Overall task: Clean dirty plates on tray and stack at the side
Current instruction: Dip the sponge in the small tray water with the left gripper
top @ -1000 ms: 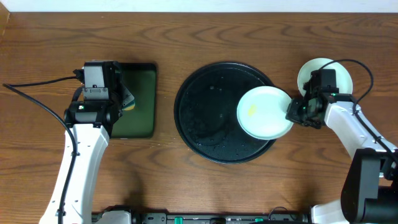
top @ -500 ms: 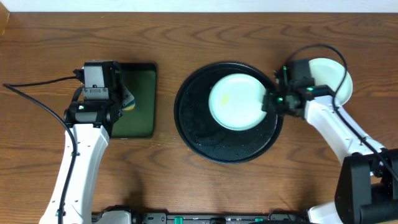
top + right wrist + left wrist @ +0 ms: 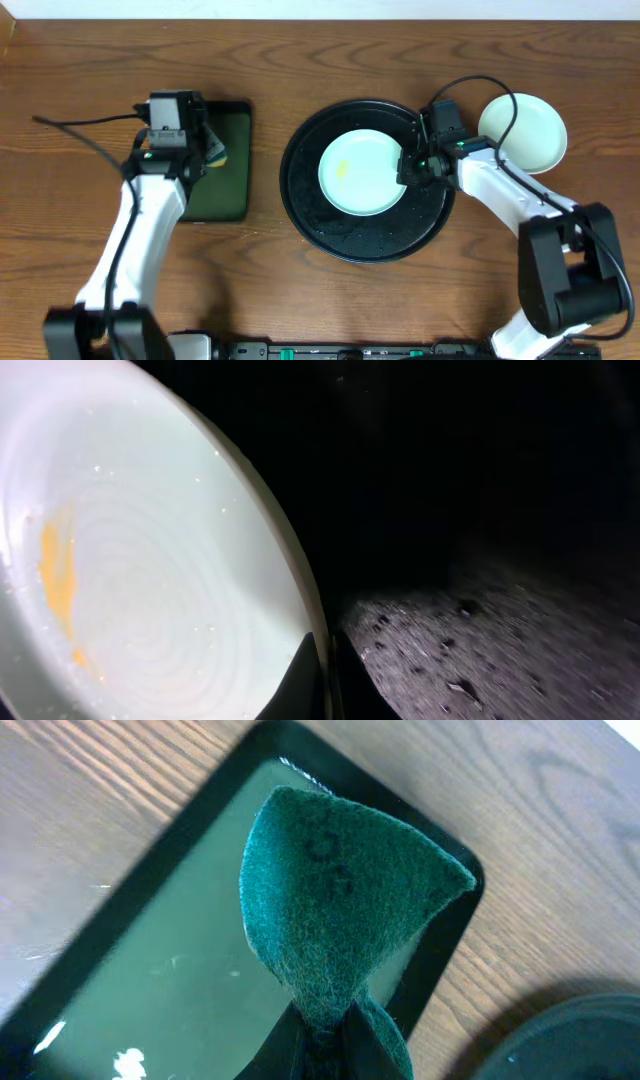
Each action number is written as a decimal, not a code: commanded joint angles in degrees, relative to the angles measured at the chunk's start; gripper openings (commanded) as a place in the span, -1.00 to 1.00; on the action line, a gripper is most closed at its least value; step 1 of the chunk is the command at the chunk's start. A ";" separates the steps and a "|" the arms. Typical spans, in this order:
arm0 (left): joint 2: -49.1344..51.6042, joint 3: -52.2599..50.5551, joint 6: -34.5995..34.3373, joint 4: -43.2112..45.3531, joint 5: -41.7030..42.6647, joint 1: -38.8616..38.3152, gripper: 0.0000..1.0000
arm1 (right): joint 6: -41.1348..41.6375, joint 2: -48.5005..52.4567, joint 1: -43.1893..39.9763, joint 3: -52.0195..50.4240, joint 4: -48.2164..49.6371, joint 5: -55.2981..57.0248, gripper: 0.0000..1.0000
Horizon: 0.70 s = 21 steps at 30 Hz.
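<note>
A pale mint plate [image 3: 362, 173] with a yellow smear lies over the middle of the round black tray [image 3: 310, 205]. My right gripper [image 3: 408, 168] is shut on its right rim. In the right wrist view the plate [image 3: 130, 570] fills the left, its rim pinched at my gripper [image 3: 325, 680], with the speckled tray [image 3: 500, 630] to the right. A second, clean-looking plate [image 3: 528, 130] sits on the table right of the tray. My left gripper [image 3: 196, 152] is shut on a green scouring pad [image 3: 340, 910], held above the rectangular dark green tray [image 3: 150, 970].
The rectangular dark green tray [image 3: 222, 190] lies on the wooden table at the left, under my left arm. Cables trail from both arms. Bare wood surrounds both trays.
My right gripper has carried the smeared plate leftward from the tray's right edge to over its middle. My left arm has shifted slightly up and right over the green tray.
</note>
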 commanded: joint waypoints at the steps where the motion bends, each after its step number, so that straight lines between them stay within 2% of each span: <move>1: 3.91 -0.83 -0.68 1.86 0.44 0.33 -0.85 | 1.09 1.66 0.57 0.57 0.31 -2.73 -0.97; 6: 10.34 -0.83 -0.70 3.65 -3.08 0.61 -0.85 | 0.85 2.56 0.61 0.33 0.09 -2.69 -0.97; 12: 16.44 -0.83 -0.68 4.70 -3.02 2.84 -0.85 | 0.42 2.56 0.92 0.33 0.17 -2.67 -0.98; 21: 20.96 -0.81 -0.17 6.23 1.09 4.66 -0.85 | -0.66 2.56 0.94 0.33 0.28 -2.67 -0.97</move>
